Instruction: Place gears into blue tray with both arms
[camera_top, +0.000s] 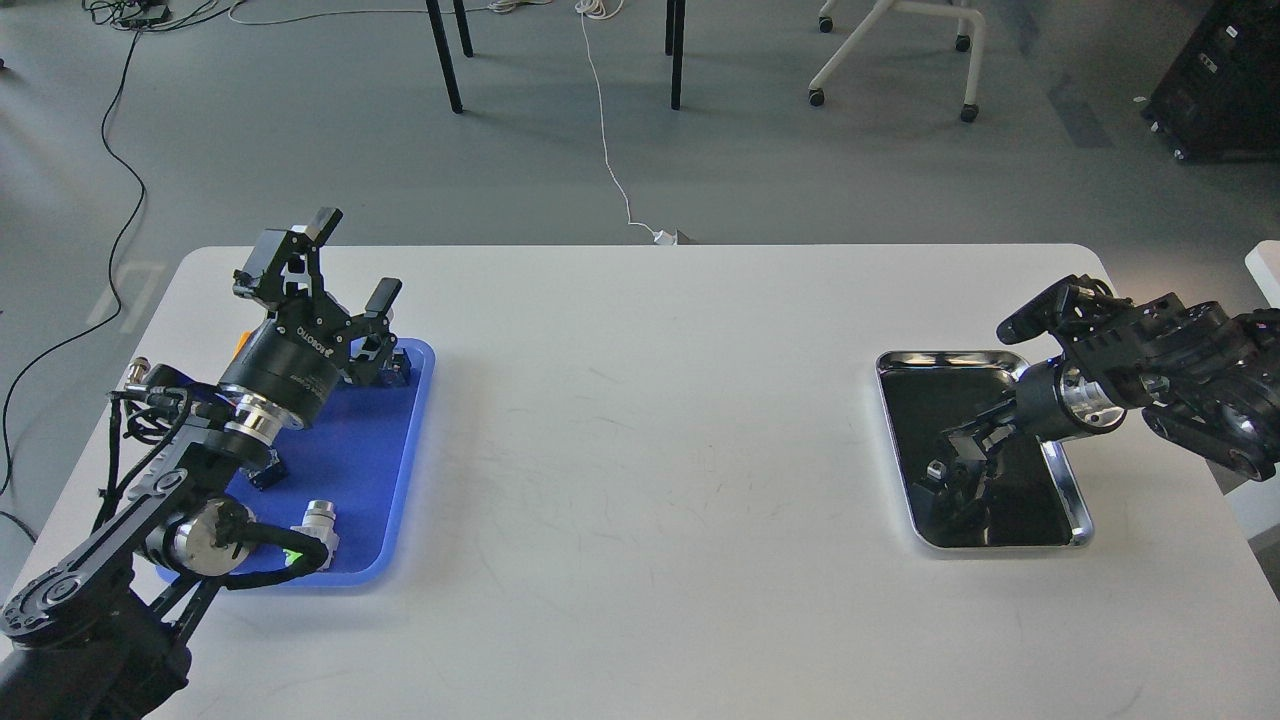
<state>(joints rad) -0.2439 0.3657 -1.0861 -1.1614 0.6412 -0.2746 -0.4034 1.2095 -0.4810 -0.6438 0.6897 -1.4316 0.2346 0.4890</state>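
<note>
A: Head view first. Where are the gears relative to the arms?

B: I can't pick out a single gear with certainty. The likely source is the steel tray (1075, 500) on the right side of the counter (640, 420); its bottom is dark and mirror-like. There's one small pale-glinting piece (936, 469) in it, near its left side, but too small to name.

A: And the right end effector?

B: The right end effector (960, 480) reaches down and to the left into that steel tray, just beside the small piece. It's dark against a dark reflection, so I cannot tell whether its fingers are parted or closed, nor whether they hold anything.

A: The left one?

B: The left end effector (350, 260) is released, fingers spread and empty, pointing up and away over the far end of the blue tray (405, 470). In the blue tray lie a few small parts, including a silver-topped one (318, 522) near its front edge.

A: So which relation matters?

B: I'd judge the blue tray lies well apart to the left of the right end effector, across the whole counter. The right arm is nearer the source, the left nearer the goal.
</note>
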